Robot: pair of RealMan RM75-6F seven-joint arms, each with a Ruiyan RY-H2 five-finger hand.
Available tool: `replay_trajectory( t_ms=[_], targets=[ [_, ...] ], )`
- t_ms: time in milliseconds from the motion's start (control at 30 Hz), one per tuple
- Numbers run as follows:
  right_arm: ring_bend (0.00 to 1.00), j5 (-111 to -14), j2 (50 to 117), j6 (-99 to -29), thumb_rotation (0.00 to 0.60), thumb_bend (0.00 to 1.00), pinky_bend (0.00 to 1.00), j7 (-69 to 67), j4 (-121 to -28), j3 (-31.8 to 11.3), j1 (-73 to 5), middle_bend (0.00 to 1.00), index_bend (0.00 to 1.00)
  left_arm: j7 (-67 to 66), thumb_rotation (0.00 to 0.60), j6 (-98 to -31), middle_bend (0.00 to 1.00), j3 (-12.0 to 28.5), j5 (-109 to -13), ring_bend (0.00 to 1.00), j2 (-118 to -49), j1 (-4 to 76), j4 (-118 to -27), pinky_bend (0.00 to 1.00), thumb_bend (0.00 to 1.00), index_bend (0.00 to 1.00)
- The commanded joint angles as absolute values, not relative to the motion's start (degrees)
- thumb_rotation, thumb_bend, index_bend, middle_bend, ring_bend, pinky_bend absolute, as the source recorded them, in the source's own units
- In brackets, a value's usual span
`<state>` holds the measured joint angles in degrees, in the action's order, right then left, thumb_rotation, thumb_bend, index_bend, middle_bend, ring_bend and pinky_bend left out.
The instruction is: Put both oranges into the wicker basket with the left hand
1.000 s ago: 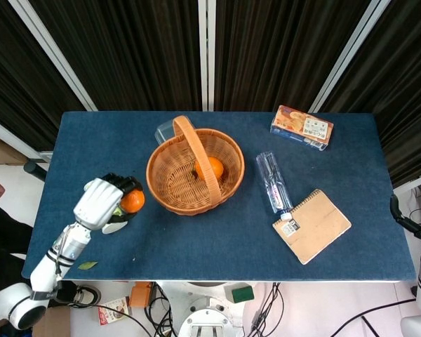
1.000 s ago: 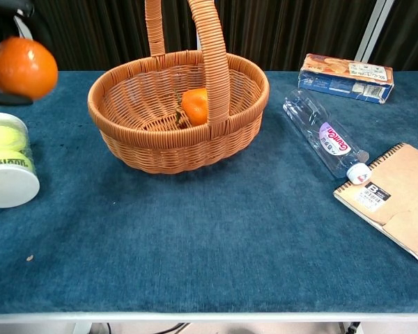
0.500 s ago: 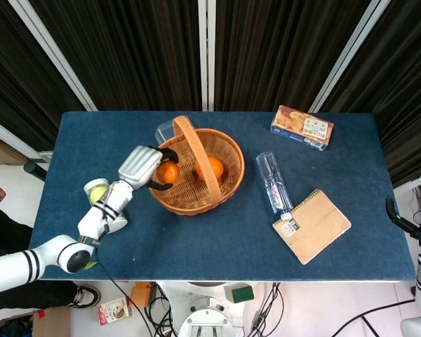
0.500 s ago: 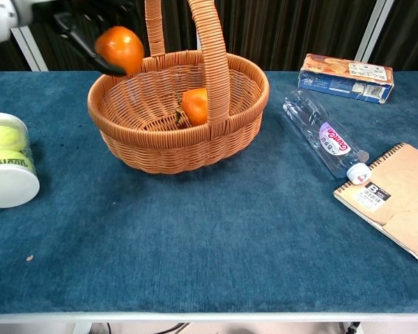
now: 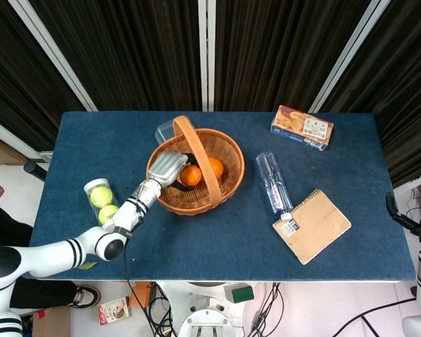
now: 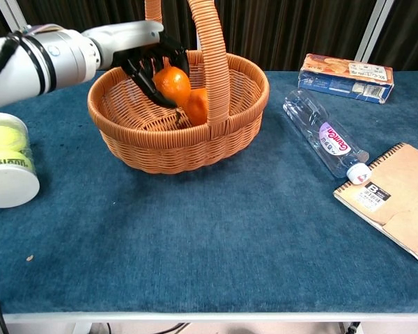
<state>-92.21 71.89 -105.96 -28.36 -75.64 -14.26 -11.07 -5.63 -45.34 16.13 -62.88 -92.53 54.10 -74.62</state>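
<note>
While held by left hand (image 6: 152,64), glossy round orange (image 6: 171,85), over wicker basket (image 6: 136,149)

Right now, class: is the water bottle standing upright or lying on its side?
Lying on its side. The water bottle rests flat on the blue table, cap toward the notebook.

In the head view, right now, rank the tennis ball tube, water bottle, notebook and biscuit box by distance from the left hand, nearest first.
From the left hand:
1. Tennis ball tube, to its left, near the table's left edge.
2. Water bottle, right of the basket.
3. Notebook and biscuit box, far right: too close to call.
</note>
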Motion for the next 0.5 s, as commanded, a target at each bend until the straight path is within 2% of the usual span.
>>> replay_trajectory(
  t_ms=[33, 167, 267, 333, 500],
  targets=[
    [0.00, -91.81, 72.17, -105.82, 0.600, 0.38, 0.00, -29.02, -75.04, -14.23, -10.94, 0.00, 0.00, -7.46, 0.600, -46.47, 0.57, 13.93, -65.14, 0.54, -95.39, 54.75, -70.19, 0.48, 0.21, 0.54],
    [0.00, -91.27, 72.15, -106.03, 0.600, 0.38, 0.00, -29.94, -74.51, -14.58, -10.77, 0.00, 0.00, -6.37, 0.600, -46.13, 0.51, 12.91, -66.41, 0.47, -96.79, 54.75, -67.65, 0.47, 0.20, 0.43],
    [0.00, -91.39, 72.05, -106.30, 0.600, 0.38, 0.00, -30.04, -74.35, -14.64, -10.70, 0.00, 0.00, -5.00, 0.600, -44.87, 0.38, 12.45, -67.13, 0.33, -96.70, 54.92, -67.19, 0.43, 0.18, 0.30],
    [0.00, -91.42, 72.01, -106.39, 0.600, 0.38, 0.00, -29.92, -74.29, -14.61, -10.62, 0.00, 0.00, -4.29, 0.600, -43.90, 0.26, 12.30, -67.33, 0.21, -96.15, 55.05, -67.63, 0.37, 0.18, 0.23],
    [0.00, -91.35, 71.79, -106.18, 0.600, 0.38, 0.00, -29.45, -74.04, -14.44, -10.45, 0.00, 0.00, -4.19, 0.600, -44.13, 0.18, 11.48, -68.84, 0.13, -94.55, 54.69, -69.42, 0.30, 0.17, 0.17]
  ],
)
